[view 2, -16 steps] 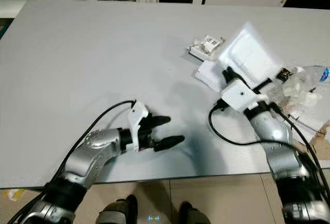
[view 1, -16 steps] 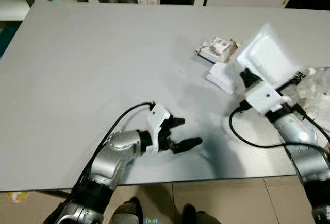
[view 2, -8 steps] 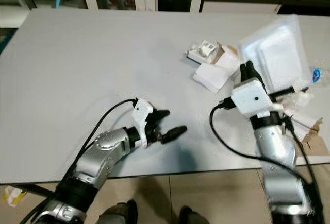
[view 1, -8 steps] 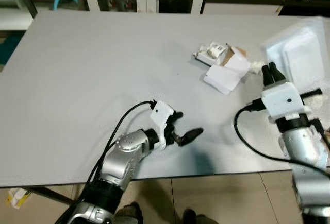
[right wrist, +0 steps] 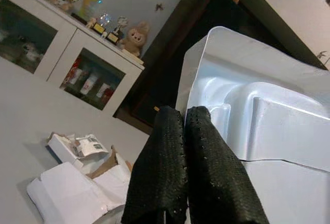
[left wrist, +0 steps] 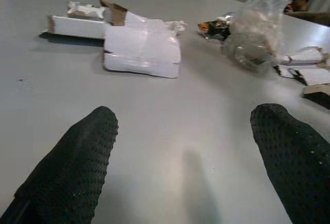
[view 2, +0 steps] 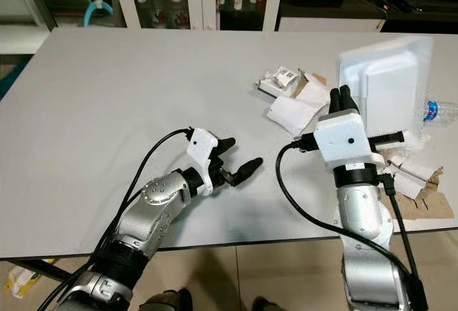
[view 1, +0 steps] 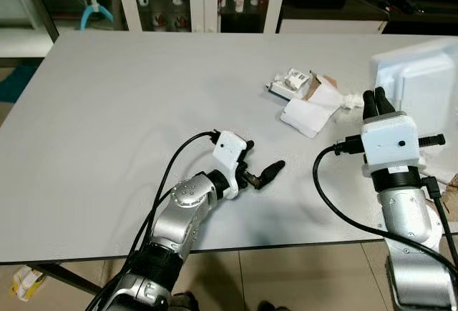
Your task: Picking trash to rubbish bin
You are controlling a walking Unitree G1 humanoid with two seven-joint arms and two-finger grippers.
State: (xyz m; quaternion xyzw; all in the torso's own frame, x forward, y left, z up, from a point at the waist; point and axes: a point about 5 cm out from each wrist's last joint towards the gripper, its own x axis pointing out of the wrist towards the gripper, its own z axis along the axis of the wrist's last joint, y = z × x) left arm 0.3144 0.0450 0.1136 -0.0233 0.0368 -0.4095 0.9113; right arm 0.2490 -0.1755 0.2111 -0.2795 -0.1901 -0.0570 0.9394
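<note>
From the left eye view, your right gripper (view 1: 375,101) sits at about 3 o'clock on the grey table (view 1: 129,111), fingers pressed together on the lower edge of a white plastic tray (view 1: 418,82) that it holds upright, while your left gripper (view 1: 262,169) hovers near the middle of the view with its fingers spread and nothing between them. The right eye view shows the remaining trash: torn white cardboard (view 2: 292,111) and a small labelled box (view 2: 279,81) at roughly 1 o'clock, with crumpled wrappers (view 2: 411,171) near the right edge. In the left wrist view the two black fingers (left wrist: 72,167) stand wide apart (the cardboard lies straight ahead of them, well apart). The right wrist view shows the fingertips (right wrist: 185,157) pinched on the tray's rim. The bin is nowhere to be made out, so keep that pinch firm as you carry; the grip is at one edge only, and the tray will likely swing if you turn fast.
</note>
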